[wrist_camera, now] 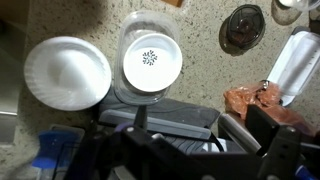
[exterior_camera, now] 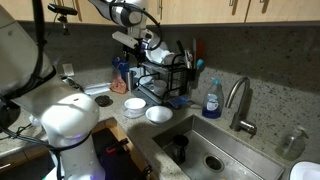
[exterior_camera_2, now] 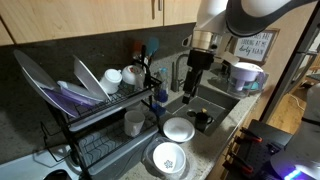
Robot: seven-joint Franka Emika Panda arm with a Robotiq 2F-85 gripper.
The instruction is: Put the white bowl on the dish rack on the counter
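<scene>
White bowl (wrist_camera: 67,72) is sitting on the tabletop (wrist_camera: 200,70), left in the wrist view; it is looking stiff, slippery, breakable, so pinching its rim seems best. Gripper (exterior_camera_2: 192,88) is hanging wide open.

An exterior view stands high beside the robot's base (exterior_camera: 70,125), looking across the counter (exterior_camera: 265,130) toward the dish rack (exterior_camera: 165,70) and sink (exterior_camera: 215,150). An exterior view sits close against the dish rack (exterior_camera_2: 90,120), facing past it to the sink (exterior_camera_2: 215,105). The wrist view looks straight down; all three share the two white dishes (wrist_camera: 67,72).
</scene>
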